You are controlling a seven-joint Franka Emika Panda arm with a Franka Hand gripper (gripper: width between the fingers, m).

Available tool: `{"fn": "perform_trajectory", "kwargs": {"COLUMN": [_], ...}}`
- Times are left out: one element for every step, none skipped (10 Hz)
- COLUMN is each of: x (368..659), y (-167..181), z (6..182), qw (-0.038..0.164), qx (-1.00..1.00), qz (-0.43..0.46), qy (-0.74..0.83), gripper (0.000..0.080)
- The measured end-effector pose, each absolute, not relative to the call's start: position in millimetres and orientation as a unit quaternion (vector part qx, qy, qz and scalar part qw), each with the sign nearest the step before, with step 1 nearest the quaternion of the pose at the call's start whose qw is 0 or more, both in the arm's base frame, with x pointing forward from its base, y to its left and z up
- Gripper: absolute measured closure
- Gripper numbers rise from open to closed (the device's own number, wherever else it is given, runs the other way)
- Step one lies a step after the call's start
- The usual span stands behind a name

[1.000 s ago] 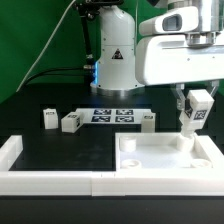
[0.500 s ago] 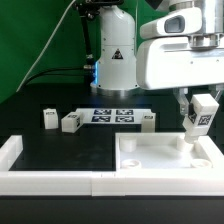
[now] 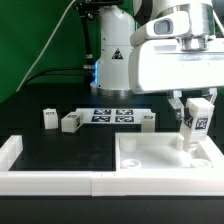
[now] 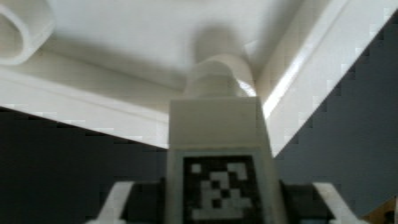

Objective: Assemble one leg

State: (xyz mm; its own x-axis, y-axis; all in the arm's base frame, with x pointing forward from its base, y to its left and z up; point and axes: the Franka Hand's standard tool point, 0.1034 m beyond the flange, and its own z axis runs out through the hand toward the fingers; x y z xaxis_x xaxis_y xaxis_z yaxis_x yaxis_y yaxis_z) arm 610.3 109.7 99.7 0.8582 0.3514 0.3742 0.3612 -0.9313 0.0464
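My gripper [image 3: 197,106] is shut on a leg [image 3: 196,122], a small white post with a black-and-white marker on its side. It holds the leg nearly upright over the far corner of the white square panel [image 3: 150,158] on the exterior view's right. In the wrist view the leg [image 4: 219,130] fills the middle between my fingers [image 4: 125,202], and its narrow end points at the panel's inner corner [image 4: 160,40] by the raised rim. I cannot tell whether the end touches the panel.
Three more white legs [image 3: 48,118], [image 3: 71,122], [image 3: 148,120] lie at the back beside the marker board [image 3: 113,115]. A white raised border [image 3: 55,181] runs along the front and up the exterior view's left. The robot base [image 3: 112,60] stands behind.
The arm has swung and turned at the wrist. The leg has gone from tilted to nearly upright and sits slightly lower over the panel's far corner.
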Motion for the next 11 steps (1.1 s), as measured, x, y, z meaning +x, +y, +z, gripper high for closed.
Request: {"fn": "perform_trajectory", "kwargs": {"x": [613,617,615,615,614,613,614,616,617,616,615], "y": [110,112,116,119,122,123,124,125,124,124,124], "z": [98.7,98.2,94.7,94.8,91.3,87.8,86.9,86.8,85.1,81.7,79.8], "qw": [0.013,0.014,0.015,0.016,0.017,0.017,0.018,0.018,0.018,0.018,0.018], "qx": [-0.963,-0.959,-0.960,-0.959,-0.959,-0.959,-0.958,-0.956,-0.955,-0.955,-0.955], "qz": [-0.195,-0.215,-0.210,-0.211,-0.209,-0.207,-0.211,-0.219,-0.225,-0.223,-0.223], "qy": [-0.185,-0.184,-0.186,-0.189,-0.191,-0.191,-0.192,-0.193,-0.192,-0.193,-0.194], "gripper": [0.0508,0.0508,0.0508,0.0508,0.0508,0.0508,0.0508,0.0508,0.0508,0.0508,0.0508]}}
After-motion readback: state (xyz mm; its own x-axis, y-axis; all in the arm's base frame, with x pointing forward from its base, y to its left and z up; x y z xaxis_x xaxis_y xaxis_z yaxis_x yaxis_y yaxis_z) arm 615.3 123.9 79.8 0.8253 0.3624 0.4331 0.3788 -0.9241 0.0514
